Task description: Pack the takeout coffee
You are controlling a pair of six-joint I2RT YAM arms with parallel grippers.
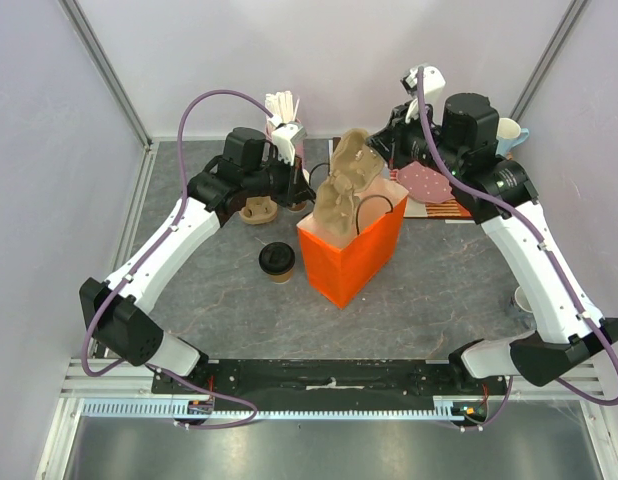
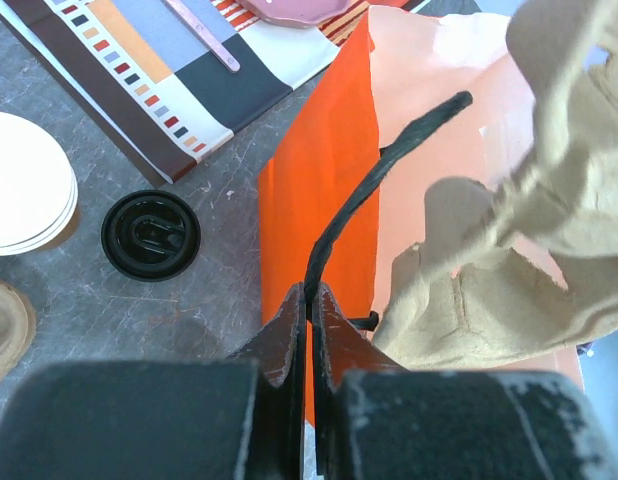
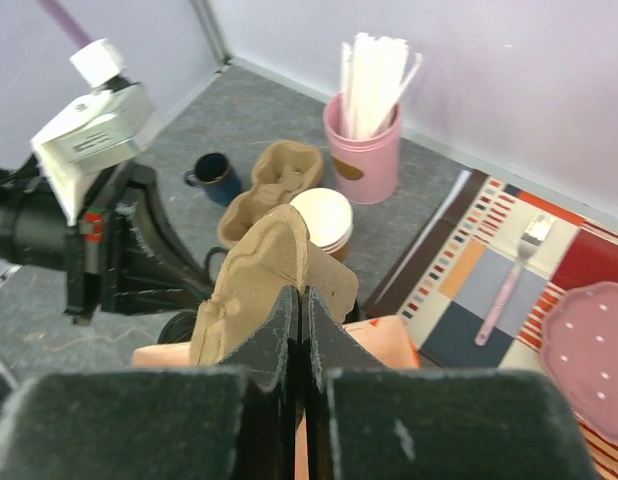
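Top external placed the takeout coffee (image 1: 277, 260) nearest us, upright on the table (image 1: 229, 325) with its black lid on. It stood just beside the left face of the orange bag (image 1: 347, 262) and outside it, so we judged the packing proper not yet done. What looked prepared was the bag. It stood open, and a pulp carrier (image 1: 346, 185) leaned tilted in its mouth, the lower end seemingly inside and the upper part well above the rim. We reckoned the carrier had to be seated first, then the coffee lifted and set into it. Left wrist gave us what the overhead could not. The left gripper (image 2: 309, 300) had its fingers pressed together on the bag's black handle (image 2: 381, 168), holding that side up. The coffee's lid sat on its cup beside the orange wall, seen from straight above. Right wrist showed the right gripper (image 3: 299, 300) clamped flat on the carrier's upper edge, a grip the overhead view blurred behind the arm. We could not pick out the coffee for certain in that view. It did show us the far things plainly: a stack of cream-rimmed cups (image 3: 324, 215), a second carrier (image 3: 274, 175) and a dark blue mug (image 3: 211, 178) on the far left. A pink holder (image 3: 364, 155) of white sticks stood beyond them. To the right lay a striped placemat (image 3: 469, 300) with a pink fork (image 3: 509, 285) and a pink plate (image 3: 589, 345).
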